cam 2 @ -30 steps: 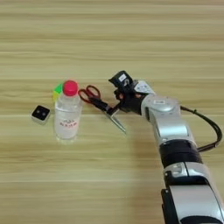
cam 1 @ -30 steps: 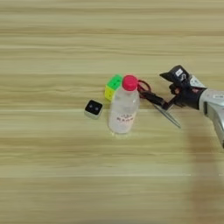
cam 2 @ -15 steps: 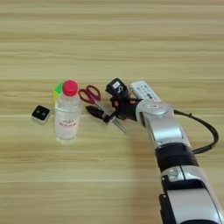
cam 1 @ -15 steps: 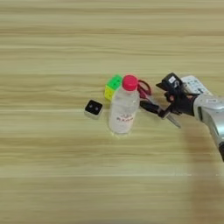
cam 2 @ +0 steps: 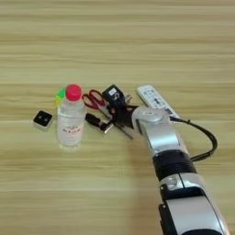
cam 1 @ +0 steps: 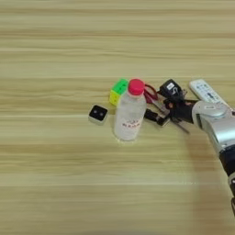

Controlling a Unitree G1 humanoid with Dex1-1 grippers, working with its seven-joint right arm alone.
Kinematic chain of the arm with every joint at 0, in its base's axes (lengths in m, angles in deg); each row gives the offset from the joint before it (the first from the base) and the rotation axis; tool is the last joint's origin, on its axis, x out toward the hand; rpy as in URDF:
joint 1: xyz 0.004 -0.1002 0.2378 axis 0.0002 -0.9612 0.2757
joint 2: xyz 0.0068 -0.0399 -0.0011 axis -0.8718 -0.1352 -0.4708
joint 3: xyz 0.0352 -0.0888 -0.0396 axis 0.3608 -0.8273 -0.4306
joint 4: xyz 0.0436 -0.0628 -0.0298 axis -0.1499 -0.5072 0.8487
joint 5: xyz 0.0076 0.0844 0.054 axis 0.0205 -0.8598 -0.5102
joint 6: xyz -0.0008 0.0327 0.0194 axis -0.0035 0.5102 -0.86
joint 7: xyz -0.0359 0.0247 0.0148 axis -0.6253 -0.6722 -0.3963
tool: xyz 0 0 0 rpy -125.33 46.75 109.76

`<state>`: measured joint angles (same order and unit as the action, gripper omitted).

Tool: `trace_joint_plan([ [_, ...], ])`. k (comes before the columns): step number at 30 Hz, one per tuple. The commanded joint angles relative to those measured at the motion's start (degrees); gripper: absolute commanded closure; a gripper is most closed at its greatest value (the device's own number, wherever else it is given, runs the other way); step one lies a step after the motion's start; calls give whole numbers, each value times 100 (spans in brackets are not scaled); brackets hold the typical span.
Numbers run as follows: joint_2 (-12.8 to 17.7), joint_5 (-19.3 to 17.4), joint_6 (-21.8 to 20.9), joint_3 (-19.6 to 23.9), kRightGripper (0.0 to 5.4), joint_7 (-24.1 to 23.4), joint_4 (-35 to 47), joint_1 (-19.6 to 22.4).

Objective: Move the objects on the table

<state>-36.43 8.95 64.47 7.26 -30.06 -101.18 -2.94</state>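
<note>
**Fingers spread over the scissors, beside the bottle**

Two black fingers (cam 2: 102, 109) stand apart from my seat: one sits high near the scissors' handles, the other (cam 2: 93, 121) lies low on the bench, pointing at the bottle. Between them run the red-handled scissors (cam 2: 95, 99), whose red loops lie just behind the bottle's cap side and whose blades pass under the fingers toward the arm. I cannot tell whether either finger touches the scissors.

Just left of the lower finger stands the clear plastic bottle (cam 1: 130, 114), upright, red cap on, with red print on its label. The lower fingertip is close to it, but I see a small gap.

Behind the bottle, at its left shoulder, sits the multicoloured puzzle cube (cam 1: 118, 91), showing green and yellow faces; in the right eye view the bottle hides most of it. Further left, apart from the bottle, lies the small white box (cam 1: 97, 114) with its black top up.

Behind the wrist, the white remote (cam 2: 154, 100) lies slantwise, its near end hidden by my silver forearm (cam 2: 158, 135). A black cable (cam 2: 205, 137) loops out to the right of the forearm.

Everything rests on the light wood-grain bench (cam 1: 55, 183).
</note>
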Motion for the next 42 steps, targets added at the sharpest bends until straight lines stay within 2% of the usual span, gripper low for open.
trace_joint_plan([
  [1,51,63,109,45,5,-278,-31,360],
  [5,-22,-15,251,124,5,-363,-231,468],
  [12,-45,-30,217,170,85,-469,-549,594],
  [20,-44,-70,229,202,201,-420,-759,668],
  [42,-38,-66,162,217,410,-419,-771,721],
])
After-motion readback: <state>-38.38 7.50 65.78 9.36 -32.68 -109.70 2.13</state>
